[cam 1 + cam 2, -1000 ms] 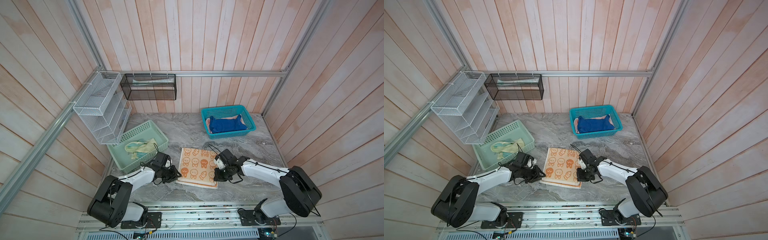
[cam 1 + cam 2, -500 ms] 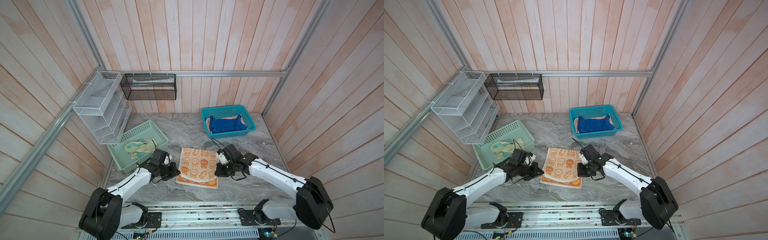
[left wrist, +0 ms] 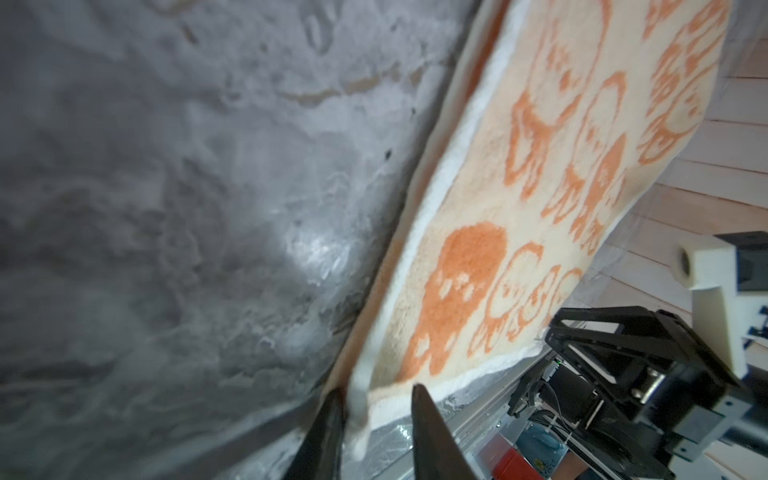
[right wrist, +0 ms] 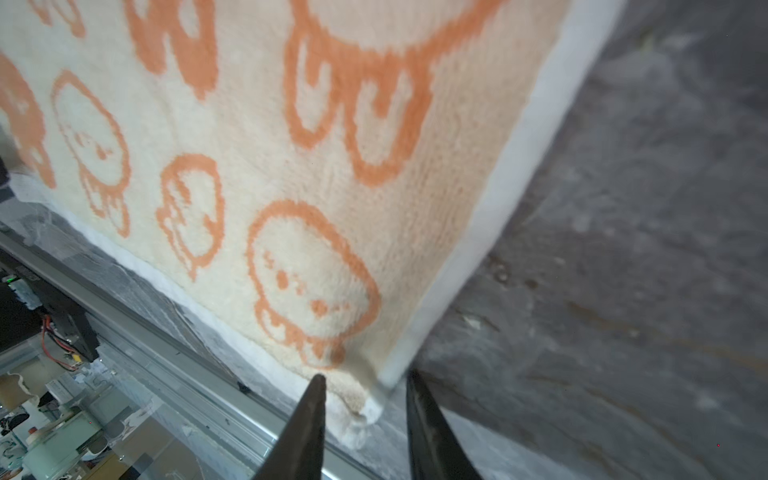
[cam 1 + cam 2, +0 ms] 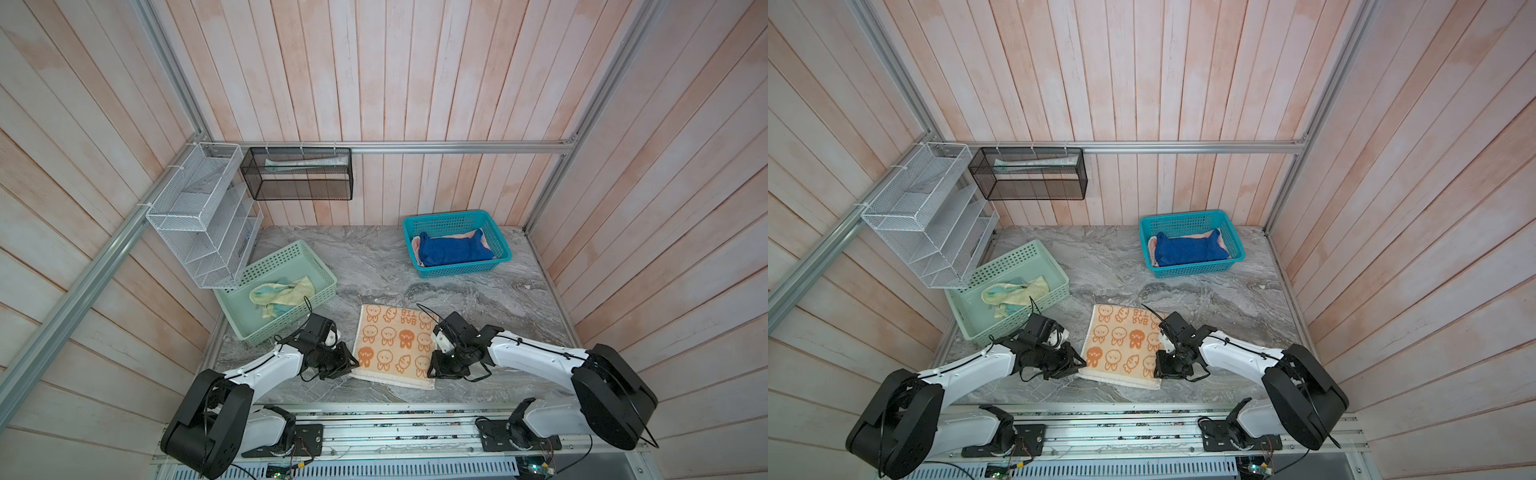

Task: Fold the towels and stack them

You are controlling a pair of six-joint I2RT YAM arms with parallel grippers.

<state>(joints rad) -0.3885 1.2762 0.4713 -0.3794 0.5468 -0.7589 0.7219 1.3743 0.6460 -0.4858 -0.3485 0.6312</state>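
Low in the middle of both top views, the cartoon towel [image 5: 395, 345] lies flat on the bench [image 5: 374, 266], its lettered edge toward the upper frame. At its lower-left corner sits the left claw [image 5: 351, 362], and at its lower-right corner the right claw [image 5: 432, 369], so each arm is nearest its own corner. Both wrist views show the jaws parted wider than the cloth, with a corner lying loose between the fingers. Neither claw is pinching anything.

The near edge runs straight across from claw to claw, and the towel stretches away from both toward the upper frame. A next fold likely turns on leaving both corners for the two far ones, by the lettered edge, and letting the near edge lie.

At upper right, the blue towel [image 5: 453, 249] lies over the pink towel [image 5: 416, 249] in the teal basket [image 5: 461, 270]. At left, the yellow towel [image 5: 278, 295] lies crumpled in the green basket [image 5: 286, 322].
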